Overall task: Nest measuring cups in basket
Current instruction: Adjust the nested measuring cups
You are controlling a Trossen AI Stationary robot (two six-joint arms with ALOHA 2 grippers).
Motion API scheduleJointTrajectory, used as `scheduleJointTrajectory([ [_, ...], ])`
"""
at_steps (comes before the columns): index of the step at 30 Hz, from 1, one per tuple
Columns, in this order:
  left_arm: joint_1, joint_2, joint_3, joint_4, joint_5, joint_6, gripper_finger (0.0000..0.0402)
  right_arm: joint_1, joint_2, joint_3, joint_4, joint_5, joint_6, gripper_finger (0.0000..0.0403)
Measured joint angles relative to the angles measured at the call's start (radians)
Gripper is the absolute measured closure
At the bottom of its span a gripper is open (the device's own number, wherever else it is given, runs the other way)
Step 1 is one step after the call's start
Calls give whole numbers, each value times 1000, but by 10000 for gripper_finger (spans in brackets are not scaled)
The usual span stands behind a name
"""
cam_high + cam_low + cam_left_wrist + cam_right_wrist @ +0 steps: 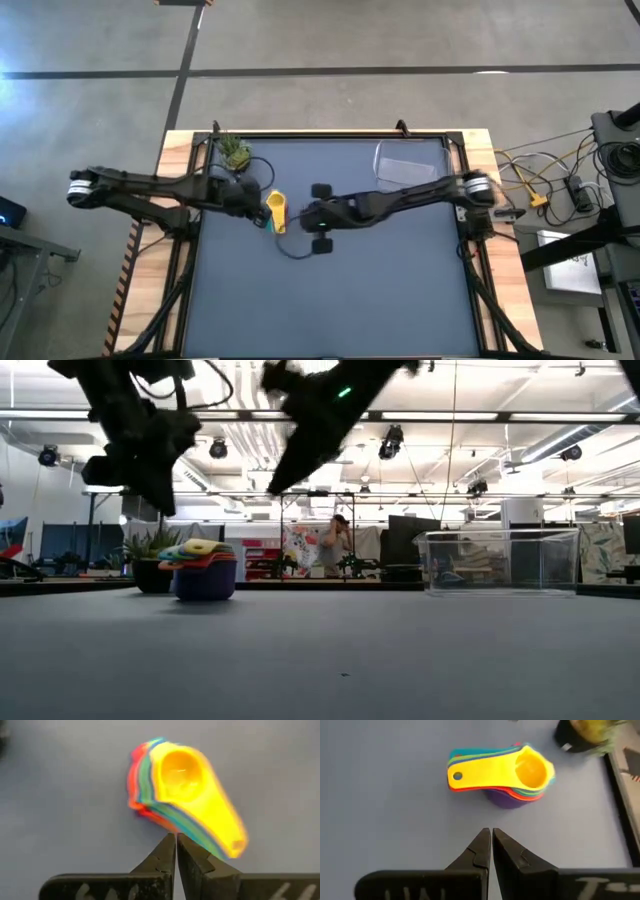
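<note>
Dark grey matting covered the table, which had a pale wooden border, and its near half was bare. Toward the middle of the table, a little to the left, stood the measuring cups, a nested stack of small plastic scoop-shaped cups with the yellow one on top and a blue or purple one at the bottom. From the low view the stack rested on the mat, with red, orange and green rims between. All the flat handles lay together and pointed to the near side.

The left gripper hovered just beside the stack on its left, above the mat, and its fingers were pressed together and held nothing. The right gripper hovered just beside the stack on its right, also raised, and its fingers were pressed together and empty.

Farther back, in the far left corner, stood a small green potted plant in a dark pot. In the far right part of the table stood the basket, a clear plastic rectangular bin with rounded corners, well apart from the cups. Beyond the table a person stood in the room.
</note>
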Motion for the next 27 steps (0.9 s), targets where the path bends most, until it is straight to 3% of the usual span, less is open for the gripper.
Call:
scheduleJointTrajectory([
  [8,-98,12,-6,118,-90,-50,402,21,-450,-496,315,3,112,394],
  [15,-109,80,6,154,-127,-12,390,52,-753,-779,544,1,172,394],
  [21,-109,88,-11,100,-148,8,371,57,-875,-863,536,2,195,394],
  [27,-109,70,-80,64,-191,-42,371,56,-840,-891,634,2,214,394],
])
